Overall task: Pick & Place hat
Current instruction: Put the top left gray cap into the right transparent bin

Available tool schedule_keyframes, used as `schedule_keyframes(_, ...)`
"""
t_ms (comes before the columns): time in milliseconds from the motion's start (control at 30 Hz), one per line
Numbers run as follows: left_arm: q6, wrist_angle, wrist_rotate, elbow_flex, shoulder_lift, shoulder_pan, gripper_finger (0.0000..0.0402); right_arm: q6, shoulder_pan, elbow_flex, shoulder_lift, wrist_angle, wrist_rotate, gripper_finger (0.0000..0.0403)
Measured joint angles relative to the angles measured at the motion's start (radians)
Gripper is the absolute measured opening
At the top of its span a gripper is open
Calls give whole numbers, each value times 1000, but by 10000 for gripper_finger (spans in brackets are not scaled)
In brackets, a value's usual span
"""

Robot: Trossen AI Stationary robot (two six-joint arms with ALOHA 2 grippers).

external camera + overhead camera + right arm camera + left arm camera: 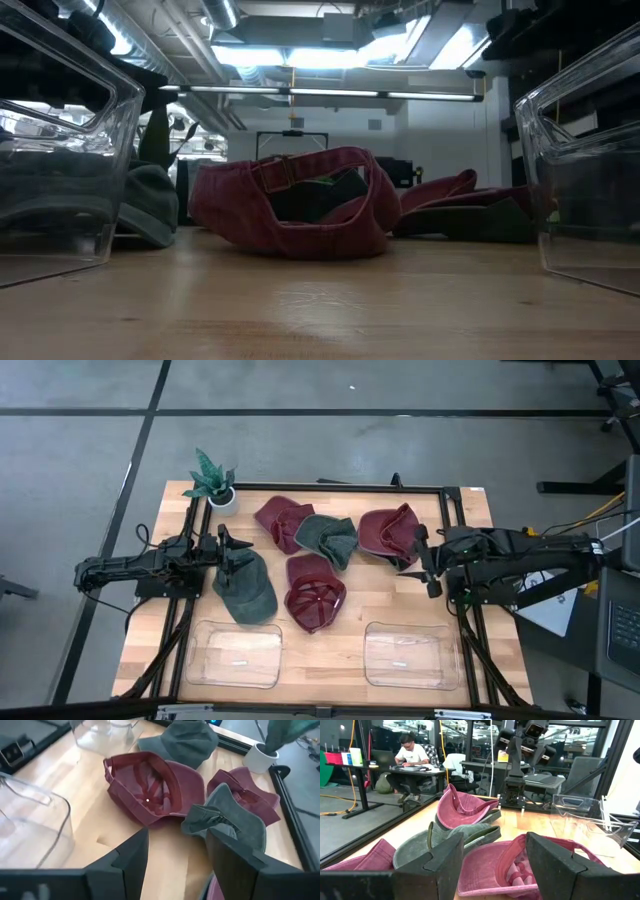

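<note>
Several hats lie on the wooden table. In the high view a green hat (248, 590) sits at the left and an upturned red hat (315, 592) in the middle. Behind them are a red hat (280, 520), a green hat (328, 538) and another red hat (388, 532). My left gripper (232, 555) is open and stands over the far end of the left green hat. In its wrist view the gripper (495, 850) has nothing between its fingers. My right gripper (427, 565) is open beside the right red hat, and its wrist view shows the same gripper (177, 845) facing the upturned red hat (152, 787).
Two clear plastic bins (235, 653) (405, 655) stand near the table's near edge. A small potted plant (213, 485) is at the far left corner. A black frame (445, 510) runs around the hats. A person sits at a desk (412, 755) beyond the table.
</note>
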Motion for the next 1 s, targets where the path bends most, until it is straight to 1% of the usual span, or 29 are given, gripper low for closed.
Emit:
schedule_keyframes(200, 0, 0, 0, 0, 0, 0, 210, -103, 0, 29, 79, 0, 0, 198)
schedule_keyframes(267, 0, 0, 0, 0, 0, 0, 210, -124, 0, 32, 104, 10, 16, 198)
schedule_keyframes(533, 0, 0, 0, 0, 0, 0, 210, -235, -18, 35, 210, 80, 210, 198)
schedule_keyframes(633, 0, 0, 0, 0, 0, 0, 210, -258, -28, 35, 255, 116, 255, 198)
schedule_keyframes(733, 0, 0, 0, 0, 0, 0, 210, -282, -37, 35, 296, 150, 260, 198)
schedule_keyframes(1000, 0, 0, 0, 0, 0, 0, 210, -286, -49, 35, 407, 225, 260, 198)
